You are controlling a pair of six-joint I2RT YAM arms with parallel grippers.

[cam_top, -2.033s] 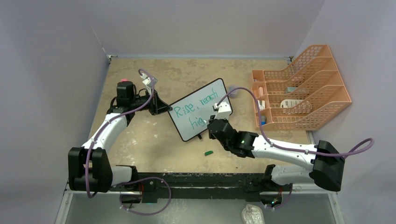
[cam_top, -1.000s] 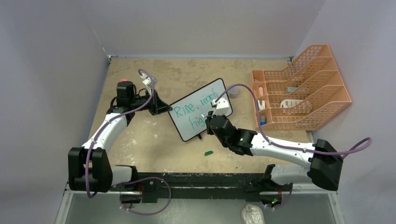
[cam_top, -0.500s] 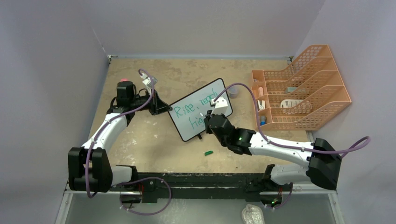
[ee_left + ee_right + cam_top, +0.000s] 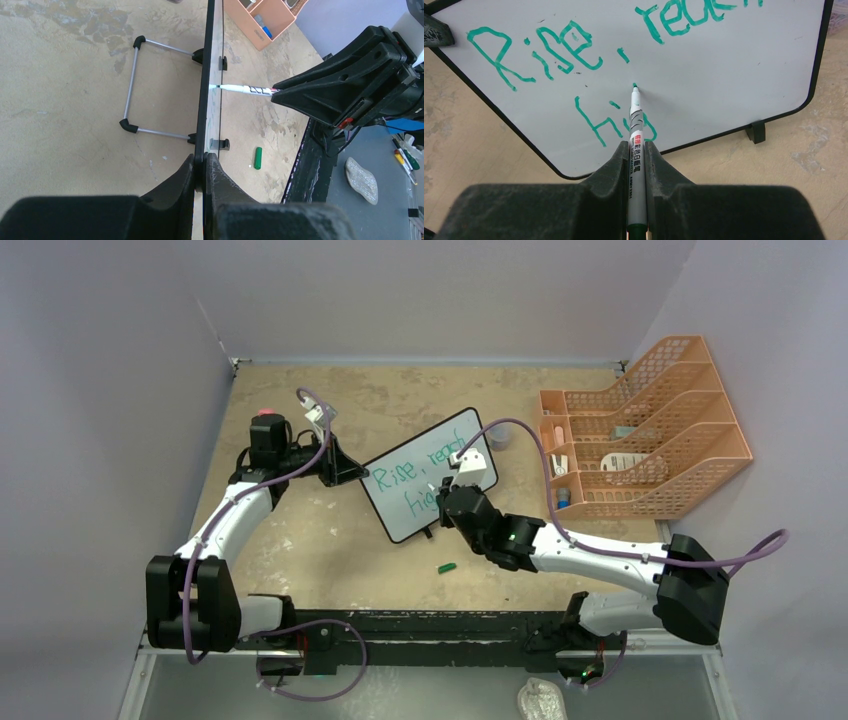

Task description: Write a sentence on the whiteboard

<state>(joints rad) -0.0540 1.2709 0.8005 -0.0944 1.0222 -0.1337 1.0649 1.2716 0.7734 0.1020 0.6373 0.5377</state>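
Whiteboard [image 4: 734, 75] stands just beyond right end effector [image 4: 636, 146].

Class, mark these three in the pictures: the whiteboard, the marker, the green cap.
whiteboard [image 4: 734, 75]: right wrist view, bare white face.
marker [image 4: 636, 150]: right wrist view, labelled barrel.
green cap [image 4: 258, 158]: left wrist view, its middle.

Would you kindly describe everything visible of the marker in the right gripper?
The marker is a slim white pen with black and red print on its barrel and a green tip, uncapped. It points away from the right gripper, which is shut on its barrel; its tip meets the whiteboard just above the lower line's last letter.
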